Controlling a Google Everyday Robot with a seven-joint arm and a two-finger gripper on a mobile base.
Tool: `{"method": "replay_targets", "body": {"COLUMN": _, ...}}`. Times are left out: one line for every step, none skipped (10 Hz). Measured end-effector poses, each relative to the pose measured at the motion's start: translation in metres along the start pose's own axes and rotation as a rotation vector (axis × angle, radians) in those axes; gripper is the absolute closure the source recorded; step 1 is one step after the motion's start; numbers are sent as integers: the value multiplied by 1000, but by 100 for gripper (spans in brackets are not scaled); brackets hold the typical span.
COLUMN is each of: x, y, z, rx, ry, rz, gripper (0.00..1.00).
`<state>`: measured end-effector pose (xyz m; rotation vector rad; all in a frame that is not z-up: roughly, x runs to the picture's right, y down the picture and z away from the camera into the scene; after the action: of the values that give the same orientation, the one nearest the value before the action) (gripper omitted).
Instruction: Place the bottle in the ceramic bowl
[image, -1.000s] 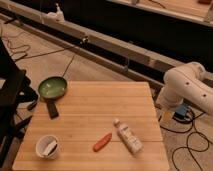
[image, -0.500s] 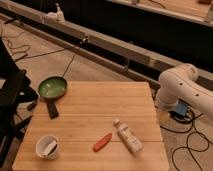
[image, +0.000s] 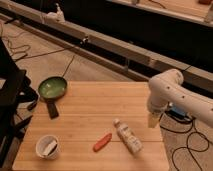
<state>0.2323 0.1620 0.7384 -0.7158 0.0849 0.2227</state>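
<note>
The bottle (image: 127, 136), pale with a white cap, lies on its side on the wooden table (image: 100, 107) toward the front right. The ceramic bowl (image: 52, 88) is a green dish with a black handle, resting at the table's back left corner. My white arm bends in from the right, and its gripper (image: 152, 120) hangs over the table's right edge. It is a short way right of the bottle and above it. The gripper is open, nothing is in it, and it touches nothing.
An orange-red stick (image: 102, 142) lies just left of the bottle. A small white cup (image: 47, 147) stands at the front left corner. Cables run over the floor. A black frame (image: 10, 100) stands left of the table, and a long rail (image: 125, 50) crosses behind.
My arm has swung left, bringing the gripper from beyond the table's right side to its right edge, nearer the bottle. The objects on the table have not moved.
</note>
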Motion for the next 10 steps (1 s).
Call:
{"method": "replay_targets", "body": {"x": -9, "y": 6, "z": 11, "rx": -28, "ry": -1, "rz": -4, "gripper": 35}}
{"method": "replay_targets", "body": {"x": -20, "y": 12, "z": 23, "rx": -62, "ry": -3, "rz": -2, "gripper": 35}}
{"method": "replay_targets", "body": {"x": -31, "y": 16, "z": 32, "rx": -91, "ry": -6, "rz": 2, "gripper": 35}}
{"method": "replay_targets", "body": {"x": -39, "y": 18, "z": 35, "rx": -105, "ry": -11, "rz": 7, "gripper": 35}}
{"method": "replay_targets", "body": {"x": -48, "y": 20, "z": 38, "rx": -119, "ry": -16, "rz": 14, "gripper": 35}}
{"method": "replay_targets", "body": {"x": -57, "y": 22, "z": 38, "rx": -122, "ry": -17, "rz": 20, "gripper": 35}}
{"method": "replay_targets", "body": {"x": -62, "y": 24, "z": 36, "rx": -119, "ry": -11, "rz": 20, "gripper": 35}}
{"method": "replay_targets", "body": {"x": -67, "y": 24, "z": 34, "rx": -110, "ry": -8, "rz": 19, "gripper": 35}}
{"method": "replay_targets", "body": {"x": -67, "y": 24, "z": 34, "rx": -108, "ry": -8, "rz": 20, "gripper": 35}}
{"method": "replay_targets", "body": {"x": -66, "y": 24, "z": 34, "rx": -108, "ry": -8, "rz": 20, "gripper": 35}}
